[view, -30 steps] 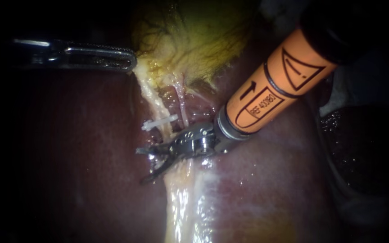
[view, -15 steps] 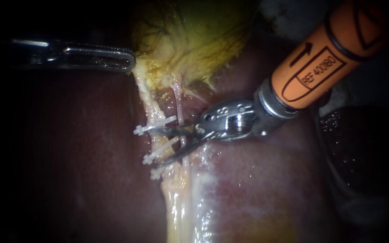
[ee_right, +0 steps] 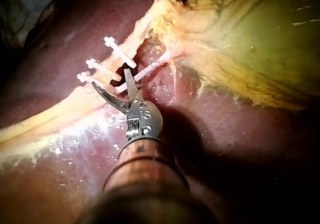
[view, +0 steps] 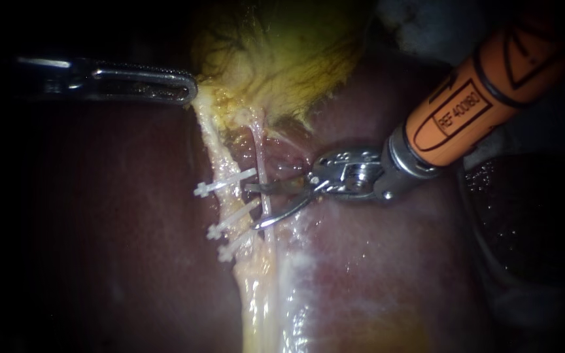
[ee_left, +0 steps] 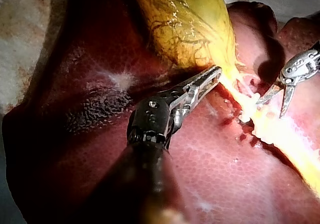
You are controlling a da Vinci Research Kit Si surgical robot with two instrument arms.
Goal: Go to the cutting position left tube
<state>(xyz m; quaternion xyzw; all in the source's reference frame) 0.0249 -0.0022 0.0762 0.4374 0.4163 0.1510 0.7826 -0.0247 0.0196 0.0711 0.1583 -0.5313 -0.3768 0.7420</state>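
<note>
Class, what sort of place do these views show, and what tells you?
Probably a surgical training bench: a liver with its gallbladder lies on pale padding, the left instrument and right instrument work them, white clips sit on a tube.

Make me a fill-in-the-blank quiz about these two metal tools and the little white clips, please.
1. The left tube carries ___ white clips.
2. The right instrument has its jaws ___ close to the clips.
3. The left instrument has its jaws shut on the edge of the yellow ___.
4. The dark red tissue all around is the ___.

Missing words: three; open; gallbladder; liver.
</note>
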